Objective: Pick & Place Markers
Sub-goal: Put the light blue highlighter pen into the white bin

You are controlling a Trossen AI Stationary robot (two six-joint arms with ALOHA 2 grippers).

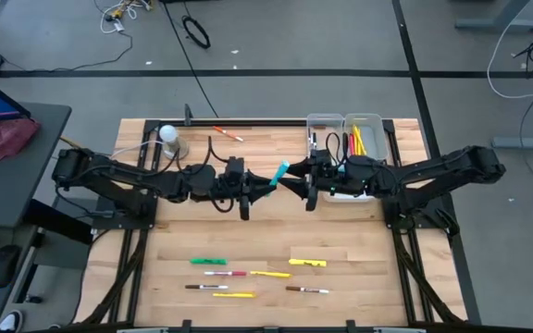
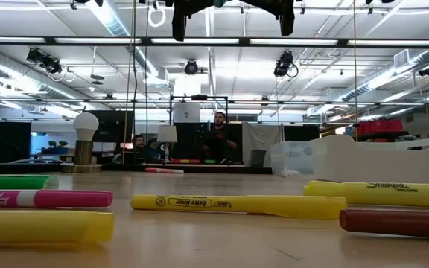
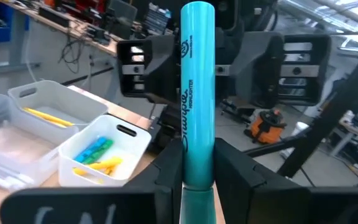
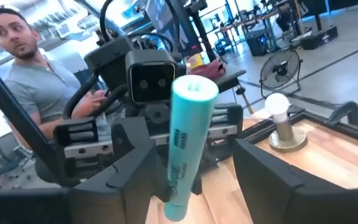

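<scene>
High above the table's middle, my left gripper (image 1: 266, 182) (image 3: 199, 180) is shut on a cyan highlighter (image 1: 279, 172) (image 3: 197, 93). My right gripper (image 1: 296, 181) (image 4: 191, 174) faces it from the right, open. Its fingers stand on either side of the highlighter's free end (image 4: 188, 118), with a clear gap on one side. Several markers lie flat on the near part of the table, among them a green one (image 1: 207, 262), a yellow one (image 1: 307, 263) and a yellow highlighter (image 2: 237, 203). My left gripper pinches the cyan highlighter near the joint of barrel and cap between its two fingers. The fingers come level from the table's left. The highlighter stands up across the fingers, slanting toward the far right, lifted clear of the table.
Two clear bins (image 1: 344, 139) with markers inside stand at the far right, just behind my right arm. A white ball on a grey base (image 1: 170, 139) and a red-capped marker (image 1: 228, 134) sit at the far edge. A person (image 4: 23, 68) stands beyond the table.
</scene>
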